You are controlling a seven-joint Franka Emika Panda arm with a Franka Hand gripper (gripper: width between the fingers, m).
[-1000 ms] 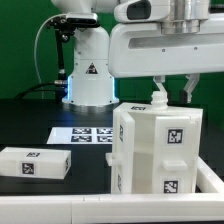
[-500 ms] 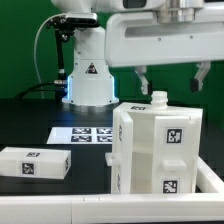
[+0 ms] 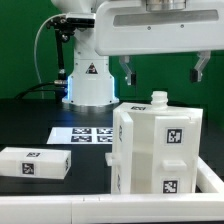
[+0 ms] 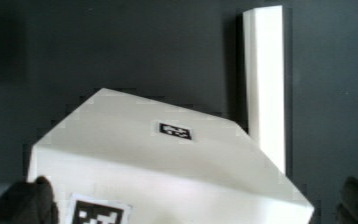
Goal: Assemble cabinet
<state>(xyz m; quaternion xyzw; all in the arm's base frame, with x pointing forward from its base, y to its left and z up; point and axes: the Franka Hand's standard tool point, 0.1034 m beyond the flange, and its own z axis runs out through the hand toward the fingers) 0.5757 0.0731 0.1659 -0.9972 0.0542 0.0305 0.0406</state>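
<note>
Claw point(image 3: 163, 72) wide, holding nothing, hovering above cabinet point(image 3: 158, 145), clear of its top peg point(image 3: 158, 99). 1 loose block point(image 3: 35, 163) to exterior view's left of cabinet, well apart.

Counted here: one partly built cabinet point(image 3: 150, 150), one loose white block point(image 3: 35, 163), one marker board point(image 3: 80, 134), one table point(image 3: 30, 125), one robot arm point(image 3: 88, 75), and one gripper point(image 3: 164, 78) with two fingers point(image 3: 128, 72).

The cabinet point(image 3: 160, 140) and the loose block point(image 3: 35, 163) at the exterior view's left are white with black-and-white square tags, the bench point(image 3: 25, 125) is black, the marker board point(image 3: 85, 134) white with black-patterned tags, the far wall point(image 3: 20, 40) green.
</note>
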